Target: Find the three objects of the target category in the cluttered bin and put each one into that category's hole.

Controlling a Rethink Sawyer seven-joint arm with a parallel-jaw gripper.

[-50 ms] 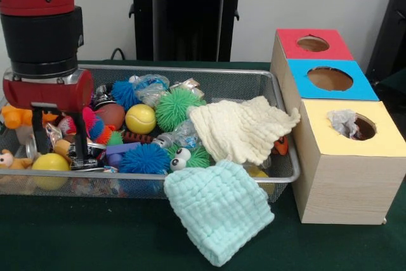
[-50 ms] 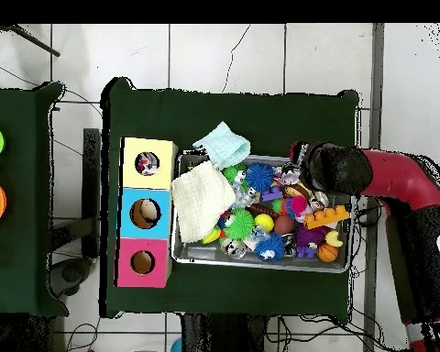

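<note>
My gripper (image 1: 59,154) is down in the left end of the wire mesh bin (image 1: 254,80), open, with its black fingers (image 1: 81,147) standing among small toys and a crinkly wrapper. I cannot tell whether anything sits between them. A cream knitted cloth (image 1: 241,130) lies over the toys at the bin's right end. A mint cloth (image 1: 219,211) hangs over the front rim onto the table. The wooden box to the right has a red hole (image 1: 313,44), a blue hole (image 1: 330,79) and a yellow hole (image 1: 355,125), which holds a crumpled grey-white wad (image 1: 342,120). From overhead, the arm (image 2: 338,168) covers the bin's corner.
The bin holds blue spiky balls (image 1: 144,158), green spiky balls (image 1: 176,107), a yellow tennis ball (image 1: 140,118), a smooth yellow ball (image 1: 50,162), googly eyes (image 1: 180,156) and an orange toy (image 1: 16,116). Overhead, a second green table (image 2: 13,192) with coloured discs stands at the left.
</note>
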